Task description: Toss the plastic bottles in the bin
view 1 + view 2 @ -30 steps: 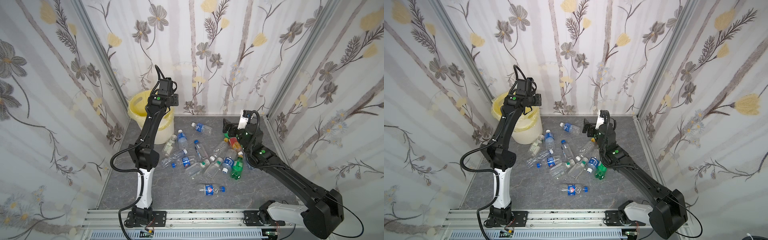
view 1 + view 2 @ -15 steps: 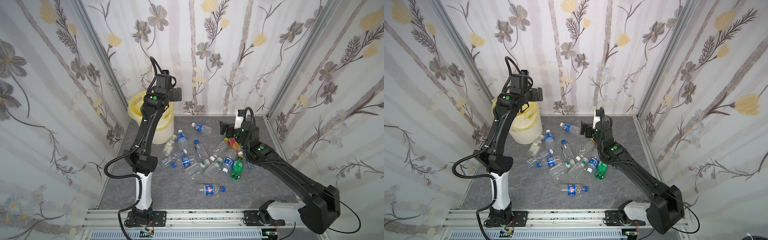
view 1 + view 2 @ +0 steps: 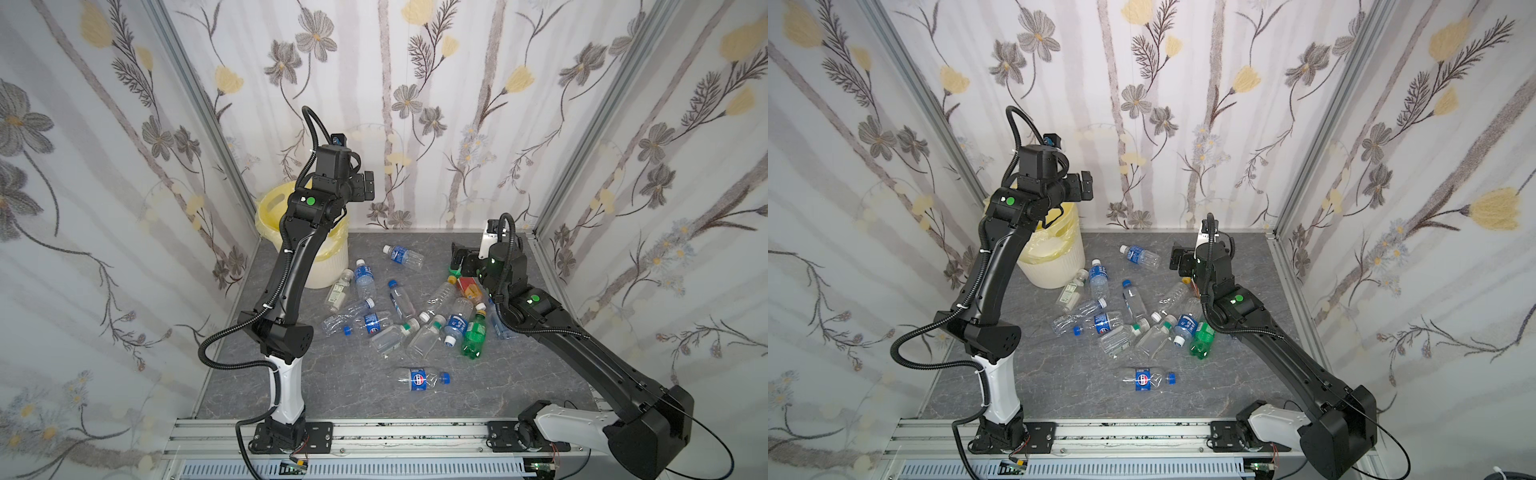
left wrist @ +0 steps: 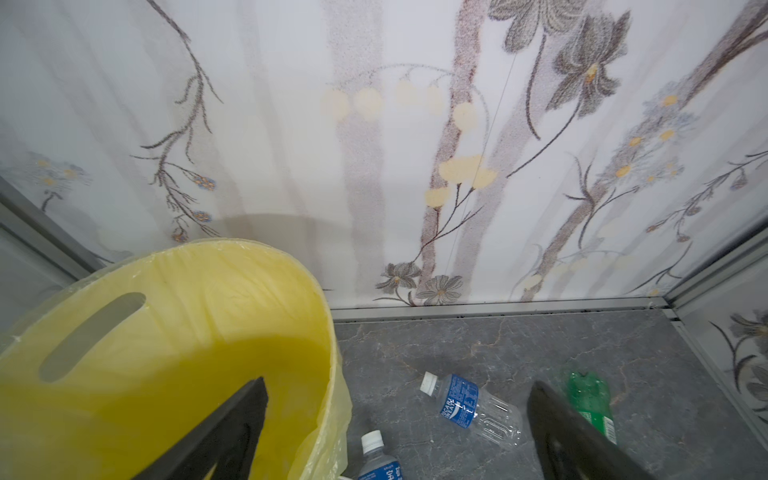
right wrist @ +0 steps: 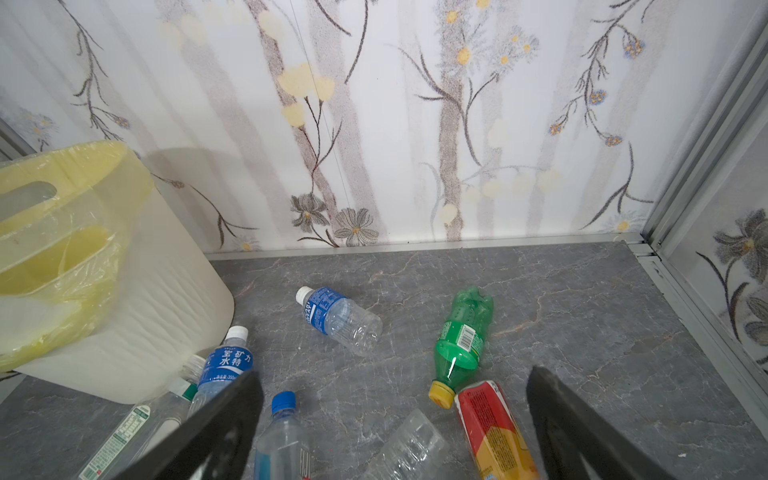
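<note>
Fingers (image 4: 232, 428) of the left gripper (image 4: 397, 384) stand spread wide, gripping nothing. In the left wrist view one black finger lies over the mouth of the bin (image 4: 199, 253) and its mate over the floor (image 4: 498, 340) beside it. In both top views this gripper (image 3: 360, 190) hangs high above the bin's rim in the back left corner. The left arm (image 3: 291, 270) crosses in front of the bin (image 3: 330, 266) and hides part of its wall.

The right gripper (image 5: 395, 372) is likewise spread and empty, low over the far right end of the plastic bottles (image 3: 415, 316) (all lying on their sides on the floor). Just ahead of it lie a green bottle (image 5: 461, 332) and a red-orange labelled bottle (image 5: 490, 428), the green one's yellow cap just beside the other's top. In a top view the gripper (image 3: 459, 259) covers most of that green one.

A second green bottle (image 3: 473, 336) lies at the heap's near right edge. A lone bottle (image 3: 419, 379) lies apart toward the front, and a back bottle (image 3: 403, 255) rests between bin and right gripper.

The bin is round, cream-white and ribbed, with a slot handle. It is lined with a thin, crinkled pale yellow bag (image 5: 62, 291) folded over the rim. Most bottles are clear thin plastic, some crumpled, with blue labels and blue or white caps. The floor is grey with a marbled vein; the walls (image 3: 415, 83) carry a floral print.
</note>
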Robot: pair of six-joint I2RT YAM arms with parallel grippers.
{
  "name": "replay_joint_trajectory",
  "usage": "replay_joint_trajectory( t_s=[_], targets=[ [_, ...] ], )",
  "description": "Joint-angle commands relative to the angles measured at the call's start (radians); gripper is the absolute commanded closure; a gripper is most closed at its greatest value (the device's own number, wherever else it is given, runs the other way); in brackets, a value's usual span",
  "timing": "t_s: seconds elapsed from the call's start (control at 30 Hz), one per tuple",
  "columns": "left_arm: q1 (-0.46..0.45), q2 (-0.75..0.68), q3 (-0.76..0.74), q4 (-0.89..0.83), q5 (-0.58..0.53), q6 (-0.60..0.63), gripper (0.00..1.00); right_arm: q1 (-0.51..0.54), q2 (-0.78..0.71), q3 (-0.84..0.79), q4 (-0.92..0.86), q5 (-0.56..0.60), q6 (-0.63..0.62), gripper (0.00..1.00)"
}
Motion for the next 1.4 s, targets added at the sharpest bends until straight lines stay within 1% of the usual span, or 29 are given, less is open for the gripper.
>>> replay_joint_trajectory(
  t_s=[0.0, 0.07, 0.13, 0.27, 0.33, 0.4, 0.53, 0.67, 0.77, 0.83, 1.0, 1.13, 1.23, 1.37],
  targets=[
    [-0.001, -0.011, -0.006, 0.023, 0.126, -0.072, 0.00, -0.001, -0.015, -0.027, 0.018, -0.018, 0.008, 0.00],
    [-0.020, -0.024, -0.018, 0.022, 0.133, -0.081, 0.00, -0.004, -0.019, -0.032, 0.006, -0.009, 0.021, 0.00],
    [-0.053, -0.050, -0.055, 0.024, 0.146, -0.059, 0.00, -0.017, -0.012, -0.021, -0.024, -0.018, 0.032, 0.00],
    [-0.121, -0.104, -0.164, 0.023, 0.139, -0.019, 0.00, -0.081, 0.016, 0.029, -0.113, -0.096, 0.085, 0.00],
    [-0.155, -0.136, -0.240, 0.024, 0.112, -0.005, 0.00, -0.133, 0.017, 0.039, -0.141, -0.145, 0.117, 0.00],
    [-0.189, -0.160, -0.311, 0.025, 0.110, 0.007, 0.00, -0.179, 0.010, 0.039, -0.150, -0.188, 0.136, 0.00],
    [-0.271, -0.213, -0.485, 0.045, 0.106, 0.031, 0.00, -0.235, 0.001, 0.042, -0.173, -0.199, 0.144, 0.00],
    [-0.334, -0.276, -0.670, 0.096, 0.091, 0.041, 0.00, -0.277, -0.001, 0.034, -0.188, -0.210, 0.144, 0.00],
    [-0.361, -0.340, -0.808, 0.152, 0.135, 0.042, 0.00, -0.304, -0.007, 0.024, -0.191, -0.231, 0.148, 0.00],
    [-0.380, -0.366, -0.871, 0.167, 0.170, 0.052, 0.00, -0.314, -0.011, 0.020, -0.194, -0.250, 0.150, 0.00],
    [-0.440, -0.402, -0.994, 0.176, 0.203, 0.055, 0.00, -0.317, -0.018, 0.015, -0.195, -0.261, 0.152, 0.00],
    [-0.515, -0.404, -1.094, 0.175, 0.179, 0.037, 0.00, -0.317, -0.035, -0.005, -0.194, -0.255, 0.152, 0.00],
    [-0.554, -0.405, -1.166, 0.178, 0.171, 0.027, 0.00, -0.319, -0.047, -0.023, -0.190, -0.252, 0.153, 0.00],
    [-0.612, -0.405, -1.215, 0.177, 0.168, 0.024, 0.00, -0.323, -0.049, -0.035, -0.188, -0.256, 0.155, 0.00]
  ],
)
